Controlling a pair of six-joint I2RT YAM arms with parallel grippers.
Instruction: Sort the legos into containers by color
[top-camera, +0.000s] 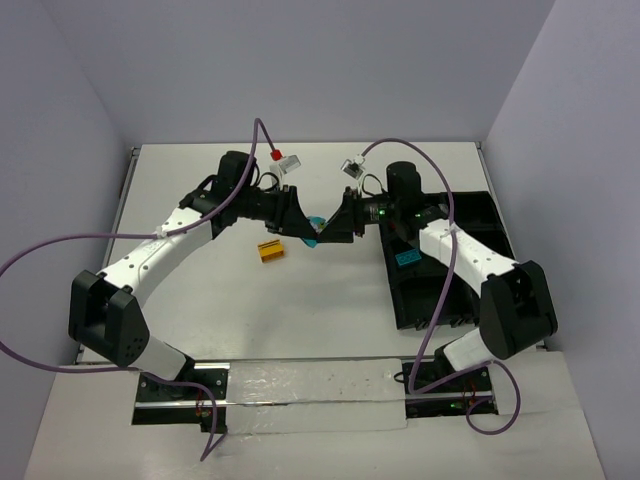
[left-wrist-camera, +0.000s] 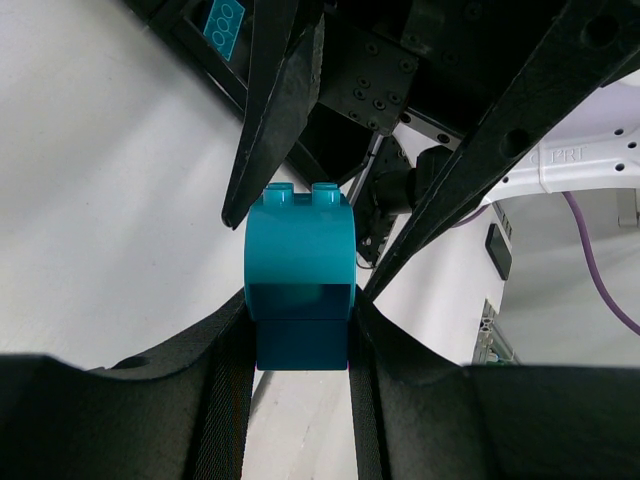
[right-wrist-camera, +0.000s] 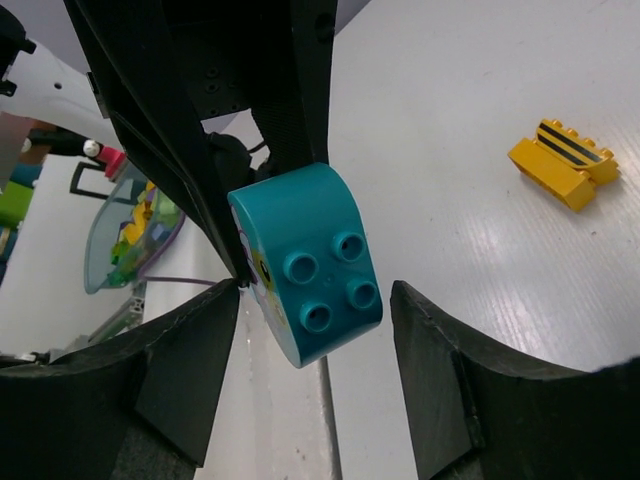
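A cyan-blue lego (top-camera: 316, 238) hangs above the table's middle, between the two arms. My left gripper (top-camera: 306, 231) is shut on its lower half (left-wrist-camera: 300, 340), its studs pointing away from the left wrist camera. My right gripper (right-wrist-camera: 315, 300) faces it, open, one finger on either side of the studded end (right-wrist-camera: 312, 262) with a gap on both sides. A yellow lego with black stripes (top-camera: 270, 250) (right-wrist-camera: 562, 165) lies on the table below the left gripper. The containers, a black tray of joined bins (top-camera: 480, 215), sit at the right, with a cyan lego (top-camera: 407, 257) (left-wrist-camera: 222, 25) inside one bin.
Purple cables loop over both arms, with small cameras (top-camera: 277, 155) above the wrists. White walls stand at the back and sides. In the right wrist view, a clear bowl of mixed bricks (right-wrist-camera: 125, 230) shows beyond the table's edge.
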